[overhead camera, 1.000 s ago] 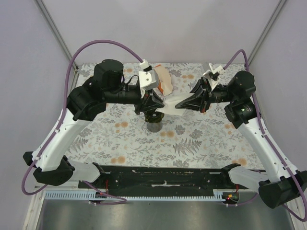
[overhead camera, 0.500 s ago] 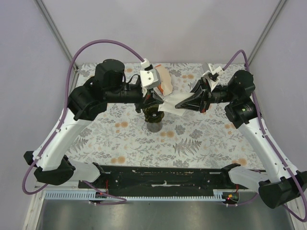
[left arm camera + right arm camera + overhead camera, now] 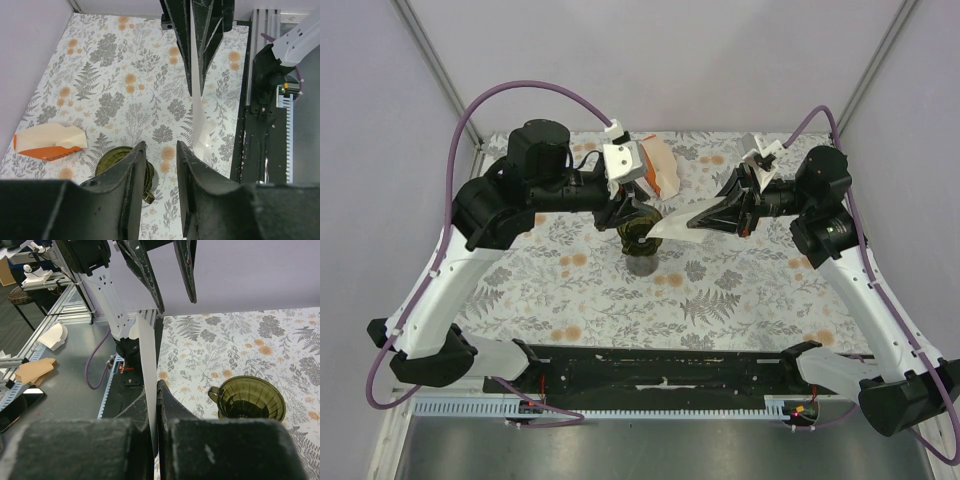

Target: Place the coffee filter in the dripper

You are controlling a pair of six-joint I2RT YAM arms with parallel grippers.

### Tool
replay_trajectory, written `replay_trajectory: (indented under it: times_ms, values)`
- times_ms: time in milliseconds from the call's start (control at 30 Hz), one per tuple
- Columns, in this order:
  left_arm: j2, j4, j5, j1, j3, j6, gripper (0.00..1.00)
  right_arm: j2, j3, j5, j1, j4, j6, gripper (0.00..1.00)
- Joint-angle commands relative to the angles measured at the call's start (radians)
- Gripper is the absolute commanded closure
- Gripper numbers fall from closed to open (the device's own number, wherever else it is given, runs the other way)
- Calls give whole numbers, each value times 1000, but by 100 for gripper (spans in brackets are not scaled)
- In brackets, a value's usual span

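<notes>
**Filter clamped in right gripper, leading edge well above the dripper rim**

The right gripper [image 3: 700, 220] is pinching the coffee filter [image 3: 670, 226] with its fingers pressed together on the paper. The filter is sticking out flat toward the left arm. In the top view its free end is lying over the right side of the dripper [image 3: 638, 238], though the paper is well above the rim. In the right wrist view the filter is showing as a tall white sheet rising from between the closed fingers. There the dripper's ribbed green bowl is sitting low to the right, open side up, handle pointing left.

The left gripper [image 3: 160, 149] is hovering well above the dripper with its fingers apart and nothing between them. In its own view the dripper is peeking out beside one finger. The filter is appearing edge-on as a thin white strip on the other side, outside the gap.

The dripper is standing on its grey cup base [image 3: 642, 264] around the middle of the floral counter [image 3: 750, 290], well apart from the side walls. An orange-and-cream wedge-shaped pack [image 3: 658, 168] is lying behind it near the far edge, close beside the left wrist camera. Patterned counter is stretching from the dripper toward the black base rail [image 3: 660, 368] at the near edge.

Any print on the pack is too small to read.
</notes>
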Motion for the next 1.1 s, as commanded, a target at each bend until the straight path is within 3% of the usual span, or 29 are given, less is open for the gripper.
replay_trajectory:
  times_ms: [0,167,367,633,767,900,1067]
  values:
    - [-2,-12,93,1,34,-15,60,-20,44,-3,-3,-4,-12,100]
    - [-4,-35,159,-3,23,-6,53,-20,44,1,-5,-7,-12,100]
    - [13,-21,112,-41,23,-24,52,-9,50,-2,-3,-8,-12,100]
    - [42,-1,24,-61,39,-30,76,-14,46,-3,-3,-11,-13,100]
    - [41,13,-74,-61,56,-26,94,-12,44,-5,-5,-11,-21,100]
    - [33,20,-158,-61,59,5,92,-12,43,-5,-5,-10,-27,100]
    - [35,19,-158,-61,45,14,84,-5,52,-8,-5,-10,-24,100]
